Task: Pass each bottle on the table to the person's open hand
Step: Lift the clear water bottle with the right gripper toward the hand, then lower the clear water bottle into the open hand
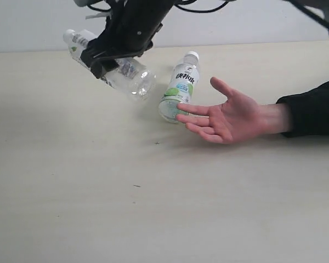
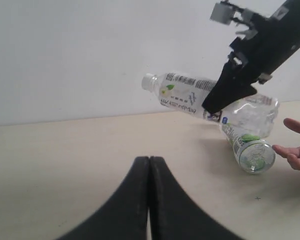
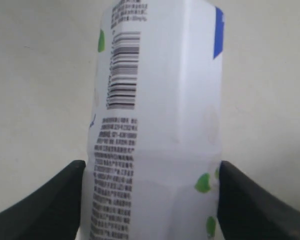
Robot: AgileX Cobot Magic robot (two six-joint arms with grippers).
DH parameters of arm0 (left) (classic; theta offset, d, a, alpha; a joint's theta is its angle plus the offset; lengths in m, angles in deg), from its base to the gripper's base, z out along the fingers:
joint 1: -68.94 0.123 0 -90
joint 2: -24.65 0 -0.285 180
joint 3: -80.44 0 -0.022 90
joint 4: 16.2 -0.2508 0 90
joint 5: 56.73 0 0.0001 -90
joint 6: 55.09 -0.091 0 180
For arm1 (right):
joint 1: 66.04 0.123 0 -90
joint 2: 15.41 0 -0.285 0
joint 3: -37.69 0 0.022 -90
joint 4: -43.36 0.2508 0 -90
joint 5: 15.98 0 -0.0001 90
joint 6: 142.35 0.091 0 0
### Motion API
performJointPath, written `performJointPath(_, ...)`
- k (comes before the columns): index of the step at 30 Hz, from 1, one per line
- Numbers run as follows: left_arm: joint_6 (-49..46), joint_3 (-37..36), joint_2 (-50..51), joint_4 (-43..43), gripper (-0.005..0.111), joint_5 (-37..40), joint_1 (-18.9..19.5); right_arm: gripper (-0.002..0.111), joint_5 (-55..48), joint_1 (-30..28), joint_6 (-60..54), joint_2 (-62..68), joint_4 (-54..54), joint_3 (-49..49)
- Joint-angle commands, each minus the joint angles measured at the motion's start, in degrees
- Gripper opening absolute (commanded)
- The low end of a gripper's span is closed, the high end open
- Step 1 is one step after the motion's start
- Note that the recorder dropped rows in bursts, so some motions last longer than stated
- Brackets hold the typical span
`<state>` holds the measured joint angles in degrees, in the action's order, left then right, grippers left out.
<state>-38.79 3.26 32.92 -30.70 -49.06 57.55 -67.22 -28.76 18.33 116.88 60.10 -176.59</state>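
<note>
The grey-text white-label bottle (image 1: 132, 79) hangs tilted in the air above the table (image 1: 153, 213), cap toward the far left. My right gripper (image 1: 111, 64) is shut on its middle, and its black fingers (image 3: 55, 200) press both sides of the label (image 3: 160, 100). The green-white label bottle (image 1: 182, 87) lies on the table with its base at the fingertips of the person's open hand (image 1: 233, 118). My left gripper (image 2: 149, 160) is shut with nothing in it, high over the table. The red-pink and floral bottles are out of view.
The person's dark sleeve (image 1: 312, 109) comes in from the right edge. A pale wall (image 1: 236, 22) stands behind the table's far edge. The left wrist view shows the held bottle (image 2: 185, 92), the lying bottle (image 2: 247, 145) and the hand (image 2: 297, 150).
</note>
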Motion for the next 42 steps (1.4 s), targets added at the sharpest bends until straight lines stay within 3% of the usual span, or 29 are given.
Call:
performJointPath(1, 0.4, -0.04, -0.05, 0.12, 0.0, -0.05, 0.09, 0.018, -5.1, -2.54, -0.11, -6.32, -0.15, 2.33)
performJointPath(6, 0.4, -0.04, -0.05, 0.12, 0.0, -0.05, 0.09, 0.018, -2.87, -7.54, -0.09, -15.17, 3.04, 10.45)
performJointPath(14, 0.4, -0.04, -0.05, 0.12, 0.0, -0.05, 0.09, 0.018, 4.26, -16.38, 2.45, -30.9, 4.28, 31.59)
performJointPath(23, 0.4, -0.04, -0.05, 0.12, 0.0, -0.05, 0.09, 0.018, 17.03, -17.45, 3.03, -34.36, 4.42, 50.65)
performJointPath(36, 0.4, -0.04, -0.05, 0.12, 0.0, -0.05, 0.09, 0.019, 22.68, -17.45, 2.92, -34.36, 3.67, 57.17)
performJointPath(42, 0.4, -0.04, -0.05, 0.12, 0.0, -0.05, 0.09, 0.038, 22.48, -17.45, 3.06, -33.46, 2.07, 57.17)
